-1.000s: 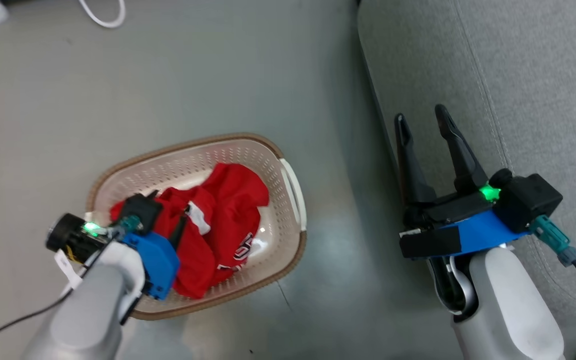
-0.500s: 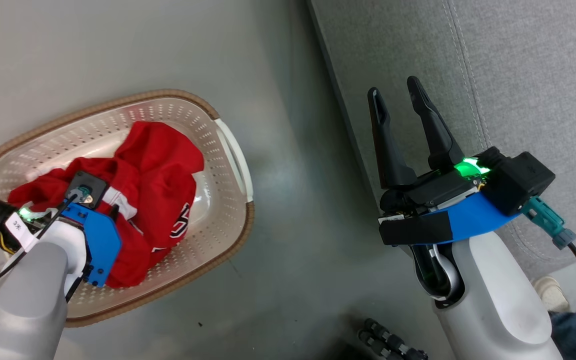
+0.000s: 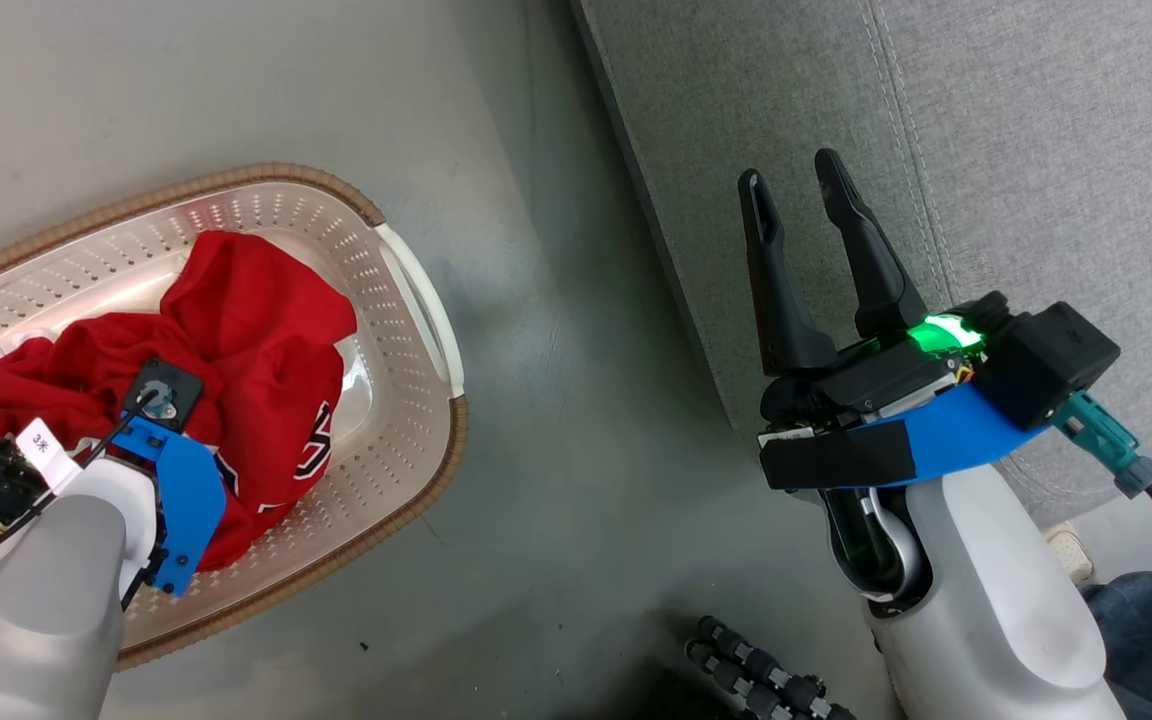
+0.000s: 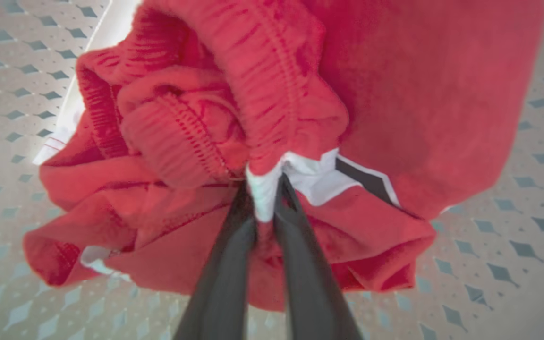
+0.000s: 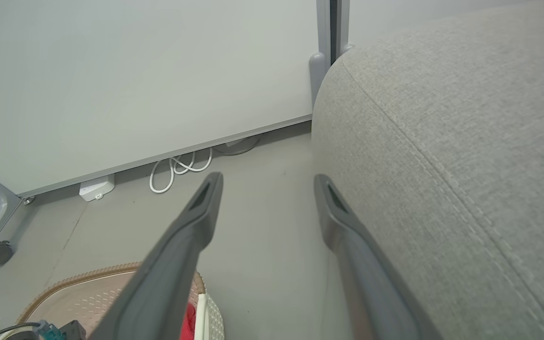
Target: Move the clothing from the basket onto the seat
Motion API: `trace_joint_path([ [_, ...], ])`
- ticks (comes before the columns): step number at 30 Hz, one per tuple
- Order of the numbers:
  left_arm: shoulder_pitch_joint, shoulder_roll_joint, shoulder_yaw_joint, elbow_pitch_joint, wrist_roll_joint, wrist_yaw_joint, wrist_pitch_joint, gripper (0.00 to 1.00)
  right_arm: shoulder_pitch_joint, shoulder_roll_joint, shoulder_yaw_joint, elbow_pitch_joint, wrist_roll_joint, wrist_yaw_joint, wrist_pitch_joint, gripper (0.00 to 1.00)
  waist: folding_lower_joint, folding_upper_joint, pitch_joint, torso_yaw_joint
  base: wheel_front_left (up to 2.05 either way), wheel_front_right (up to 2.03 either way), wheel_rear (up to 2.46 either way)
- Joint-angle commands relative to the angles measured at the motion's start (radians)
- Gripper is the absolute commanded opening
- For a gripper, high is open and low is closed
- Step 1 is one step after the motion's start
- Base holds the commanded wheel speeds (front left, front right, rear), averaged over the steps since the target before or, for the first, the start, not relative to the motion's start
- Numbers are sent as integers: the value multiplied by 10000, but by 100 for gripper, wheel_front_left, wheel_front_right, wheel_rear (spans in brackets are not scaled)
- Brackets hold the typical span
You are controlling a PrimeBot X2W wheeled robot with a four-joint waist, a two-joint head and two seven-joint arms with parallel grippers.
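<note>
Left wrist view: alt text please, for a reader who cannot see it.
The left gripper is shut on a white-trimmed fold of bunched red clothing, pinched between its two dark fingers. The perforated cream basket shows behind the fabric.

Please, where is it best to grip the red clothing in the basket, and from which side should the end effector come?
Grip the raised white-edged fold at the middle of the clothing, probably coming straight down from above. The pile is bunched and humped, and the basket walls block the sides. The left end effector is shut on that fold.
</note>
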Motion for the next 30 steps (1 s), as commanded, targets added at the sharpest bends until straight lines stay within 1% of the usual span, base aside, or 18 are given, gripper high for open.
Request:
trace_joint_path([
  [1,-146,107,-35,33,31,13,29,0,-21,-7,-13,-64,69,-3,-48,100,0,-1,36,-23,0,0,0],
  [10,-275,62,-83,-26,-112,140,-88,0,-78,-7,-88,-9,66,-3,-48,100,0,-1,30,17,0,0,0],
  [15,-110,-221,-26,-46,-314,213,-375,0,-139,-7,-73,212,-69,-3,-49,100,0,-1,-445,288,0,0,0],
  [20,184,-855,100,65,-689,212,-931,0,147,-11,-348,750,-682,-3,-43,100,0,-1,-1691,996,0,0,0],
  [24,359,-1572,109,188,-974,114,-1461,0,545,-16,-679,1229,-1241,-3,-29,100,0,-1,-3013,1759,0,0,0],
  [30,554,-2468,97,409,-1387,-61,-2214,0,1358,-19,-1120,1903,-1863,-3,19,100,0,-1,-5105,2854,0,0,0],
])
